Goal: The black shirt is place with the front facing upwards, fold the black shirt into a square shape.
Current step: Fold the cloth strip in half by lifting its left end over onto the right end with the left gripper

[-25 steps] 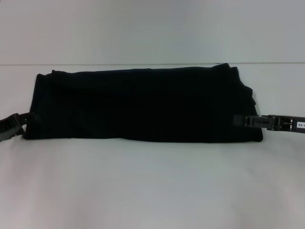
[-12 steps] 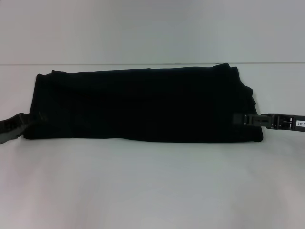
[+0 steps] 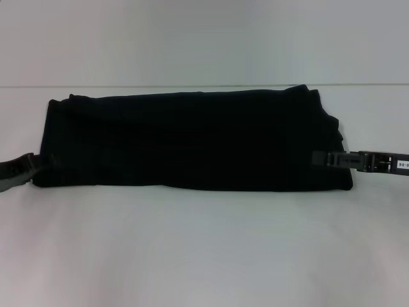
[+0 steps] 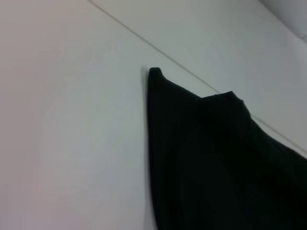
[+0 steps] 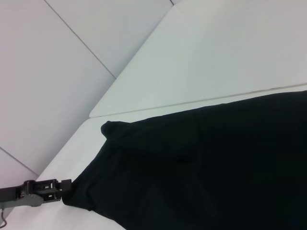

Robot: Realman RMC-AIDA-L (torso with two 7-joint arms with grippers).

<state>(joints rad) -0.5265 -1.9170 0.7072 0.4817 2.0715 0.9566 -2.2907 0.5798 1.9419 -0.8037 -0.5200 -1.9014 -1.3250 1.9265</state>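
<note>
The black shirt point(image 3: 192, 141) lies folded into a long, wide band across the white table point(image 3: 204, 249), with no lettering showing. My left gripper point(image 3: 32, 164) sits low at the band's near left corner, reaching over its edge. The right wrist view shows that same left gripper point(image 5: 64, 186) against the corner of the shirt point(image 5: 216, 163). My right gripper point(image 3: 316, 160) reaches in from the right and lies over the band's near right end. In the left wrist view only the shirt point(image 4: 216, 158) with one pointed corner appears.
A seam between table panels point(image 3: 204, 86) runs just behind the shirt. Bare white tabletop spreads in front of the band and to both sides of it.
My left gripper has moved a little to the right, further over the shirt's corner. The right gripper and the shirt have barely moved.
</note>
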